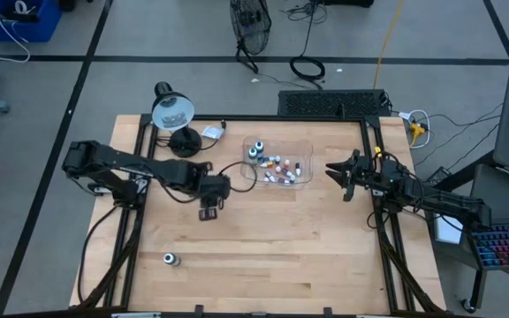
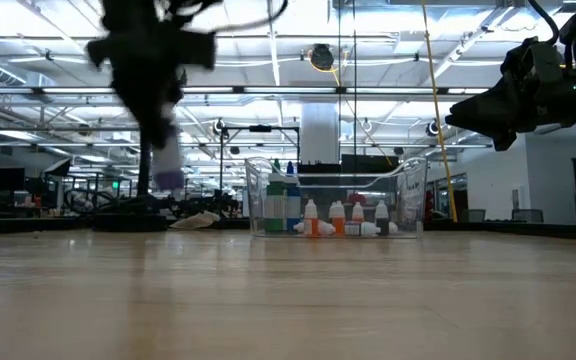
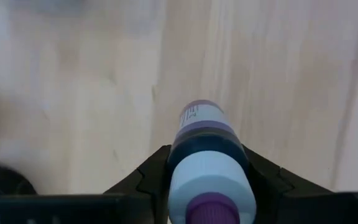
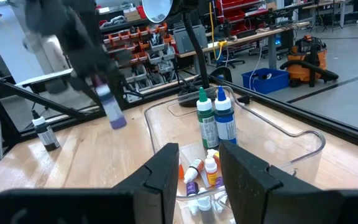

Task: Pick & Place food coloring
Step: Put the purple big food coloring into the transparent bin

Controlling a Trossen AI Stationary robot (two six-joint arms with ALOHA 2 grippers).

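Food coloring bottles lie mostly together in the clear plastic tray on the bench, just ahead of the right arm's jaws. One purple-capped bottle is out of the tray, pinched between the jaws of the left gripper, its capped end nearest the wrist and its far end pointing out past the fingertips toward the wood. In the low view that gripper hangs above the bench with the bottle under it, clear of the surface. Another small bottle stands alone on the bench, well apart from both sets of jaws. The right gripper hovers just beside the tray's edge, its jaws spread and holding nothing; between its fingers two taller bottles with green and blue tops stand upright in the tray. A desk lamp stands beyond the left jaws.
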